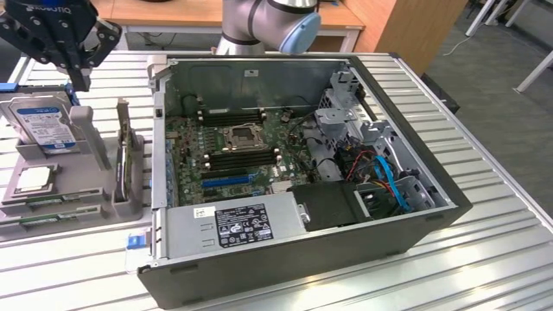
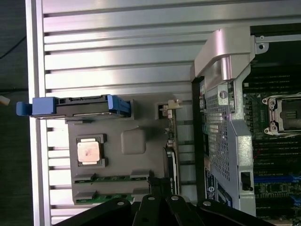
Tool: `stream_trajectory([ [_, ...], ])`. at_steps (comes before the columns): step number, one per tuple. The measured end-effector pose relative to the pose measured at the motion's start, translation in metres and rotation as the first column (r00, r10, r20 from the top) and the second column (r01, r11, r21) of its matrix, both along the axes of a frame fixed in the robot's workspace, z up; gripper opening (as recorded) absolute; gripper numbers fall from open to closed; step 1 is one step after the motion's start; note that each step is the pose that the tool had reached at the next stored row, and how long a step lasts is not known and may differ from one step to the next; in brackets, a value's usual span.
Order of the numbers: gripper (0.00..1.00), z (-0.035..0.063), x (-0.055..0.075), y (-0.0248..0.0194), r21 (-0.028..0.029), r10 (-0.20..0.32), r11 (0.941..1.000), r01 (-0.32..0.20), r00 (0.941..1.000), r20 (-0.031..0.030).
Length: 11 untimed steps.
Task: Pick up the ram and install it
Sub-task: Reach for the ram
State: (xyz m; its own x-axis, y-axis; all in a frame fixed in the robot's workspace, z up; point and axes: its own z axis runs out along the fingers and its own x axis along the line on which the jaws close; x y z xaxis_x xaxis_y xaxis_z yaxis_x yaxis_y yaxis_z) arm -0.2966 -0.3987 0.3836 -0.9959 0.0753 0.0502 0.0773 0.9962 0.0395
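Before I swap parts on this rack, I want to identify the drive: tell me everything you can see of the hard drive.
The hard drive is a boxy silver metal unit with a blue-and-white label on its broad face; the print is too small to read. It stands on edge in a slot of the grey parts holder, which grips its lower part, at the exterior view's left of the open computer case. Blue plastic rails sit on its sides.

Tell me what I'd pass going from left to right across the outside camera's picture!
First the hard drive, then the thin card standing on its edge, then the chip socket, then the blue cables.
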Motion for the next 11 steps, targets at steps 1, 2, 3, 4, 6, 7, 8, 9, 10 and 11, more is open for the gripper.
stream_trajectory([
  [1, 0.1, 0.0, -0.001, 0.0, 0.0, 0.0, 1.0, 0.0, 1.0, 0.0001],
  [2, 0.1, 0.0, -0.001, 0.0, 0.0, 0.0, 1.0, 0.0, 1.0, 0.0],
  [3, 0.1, 0.0, -0.002, 0.0, 0.0, 0.0, 1.0, 0.0, 1.0, 0.0],
  [4, 0.1, -0.0001, -0.003, 0.0, 0.0, 0.0, 1.0, 0.0, 1.0, 0.0001],
  [6, 0.1, 0.0, -0.005, 0.0, 0.0, 0.0, 1.0, 0.0, 1.0, 0.0],
  [7, 0.1, 0.0, -0.006, 0.0, 0.0, 0.0, 1.0, 0.0, 1.0, 0.0],
  [8, 0.1, -0.0001, -0.008, 0.0, 0.0, 0.0, 1.0, 0.0, 1.0, 0.0001],
  [9, 0.1, 0.0, -0.01, 0.0, 0.0, 0.0, 1.0, 0.0, 1.0, -0.0001],
  [10, 0.1, -0.0001, -0.012, 0.0, 0.0001, 0.0, 1.0, 0.0, 1.0, 0.0],
  [11, 0.1, -0.0001, -0.014, 0.0, 0.0, 0.0, 1.0, 0.0, 1.0, 0.0],
])
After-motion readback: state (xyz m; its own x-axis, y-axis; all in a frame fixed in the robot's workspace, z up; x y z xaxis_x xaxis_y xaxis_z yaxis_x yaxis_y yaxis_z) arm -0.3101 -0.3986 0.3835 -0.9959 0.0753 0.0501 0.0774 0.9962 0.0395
